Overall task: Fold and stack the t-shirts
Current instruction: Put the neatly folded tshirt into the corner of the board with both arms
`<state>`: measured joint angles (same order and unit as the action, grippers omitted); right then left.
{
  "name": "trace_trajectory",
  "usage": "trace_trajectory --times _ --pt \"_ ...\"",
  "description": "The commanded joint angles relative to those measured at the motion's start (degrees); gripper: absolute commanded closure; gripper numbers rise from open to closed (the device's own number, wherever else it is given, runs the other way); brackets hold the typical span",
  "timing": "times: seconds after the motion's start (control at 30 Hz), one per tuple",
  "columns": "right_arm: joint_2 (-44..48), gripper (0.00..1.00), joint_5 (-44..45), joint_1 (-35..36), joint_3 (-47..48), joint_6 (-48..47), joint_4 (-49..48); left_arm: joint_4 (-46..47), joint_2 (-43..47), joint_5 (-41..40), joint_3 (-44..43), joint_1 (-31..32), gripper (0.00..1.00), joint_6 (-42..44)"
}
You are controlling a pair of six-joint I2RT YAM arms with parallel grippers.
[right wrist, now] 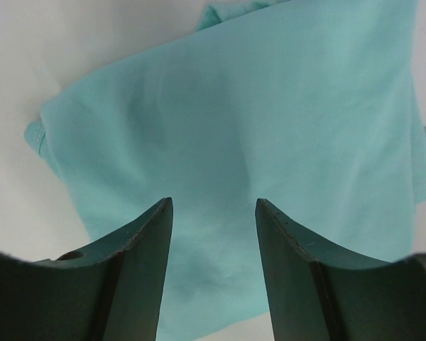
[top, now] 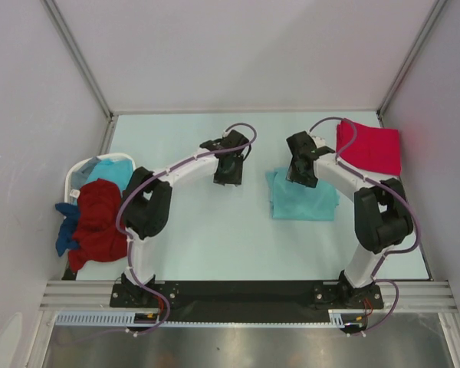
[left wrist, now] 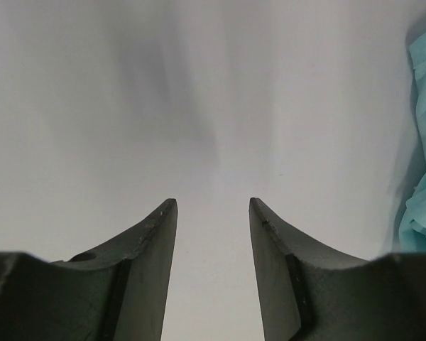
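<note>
Currently your right gripper point(right wrist: 213, 204) hangs jaws apart and empty directly above the folded light teal t-shirt point(right wrist: 255, 121) on the table point(top: 215, 230); your left gripper point(left wrist: 213, 202), also parted and empty, sits just left of it.

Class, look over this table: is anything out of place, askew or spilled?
Yes: at the left, a dark red shirt and a blue shirt hang over the rim of the white basket, not inside it.

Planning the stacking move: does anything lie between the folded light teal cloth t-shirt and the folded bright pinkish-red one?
Nothing visible lies on the table between the light teal cloth t-shirt and the bright pinkish-red t-shirt; only the right arm's own forearm crosses above that gap.
</note>
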<state>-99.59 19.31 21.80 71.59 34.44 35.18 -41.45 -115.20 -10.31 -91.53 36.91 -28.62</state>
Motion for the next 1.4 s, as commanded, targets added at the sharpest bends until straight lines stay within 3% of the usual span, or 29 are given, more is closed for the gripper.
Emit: trace_trajectory --times 0.0,0.83,1.1,1.37 --pt "-1.13 0.45 -1.12 1.49 1.27 -0.77 -1.52 2.95 4.72 -0.33 1.44 0.18 0.50 -1.26" --pt "-6.32 0.44 -4.72 1.49 0.91 -2.09 -2.31 5.24 3.84 1.43 6.71 -1.05 0.51 -2.76" --pt "9.04 0.43 4.93 2.46 3.45 -2.79 -0.38 -0.11 16.55 -7.33 3.47 -0.96 0.52 0.40" --pt "16.00 0.42 7.67 2.54 8.73 -3.76 4.01 -2.32 33.09 -19.22 5.39 -1.57 0.49 6.73"
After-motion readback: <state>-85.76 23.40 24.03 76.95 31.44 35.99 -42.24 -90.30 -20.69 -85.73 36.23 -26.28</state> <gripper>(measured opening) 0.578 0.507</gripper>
